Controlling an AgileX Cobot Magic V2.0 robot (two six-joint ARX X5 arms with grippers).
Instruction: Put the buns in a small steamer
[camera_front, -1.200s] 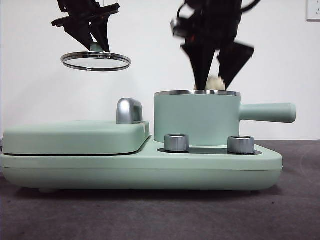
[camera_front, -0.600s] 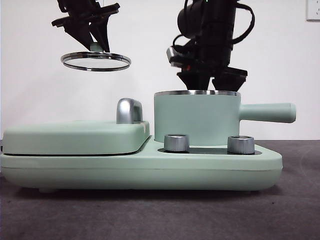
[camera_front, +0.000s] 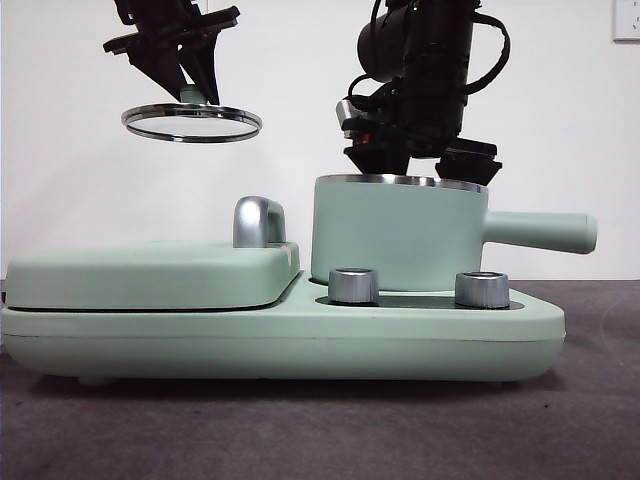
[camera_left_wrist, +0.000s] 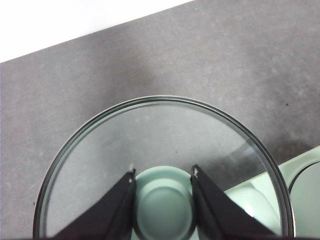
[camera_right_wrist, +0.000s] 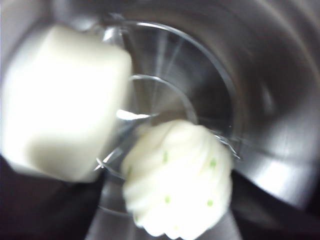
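Inside the small steamer, on the right of the base unit, I see both buns: the smooth block bun and the pleated bun lie side by side on the steel floor, touching or nearly so. My right gripper is sunk into the pot mouth with the pleated bun between its jaws; they are opening and have let go of it. I judge the pleated bun is being set down beside the block, so both fit under the lid. High at the left, my left gripper pinches the green knob of the glass lid, held level and well clear of the pot mouth. The pot's straight handle points right, its long axis running across the scene; the pot appears slightly tilted
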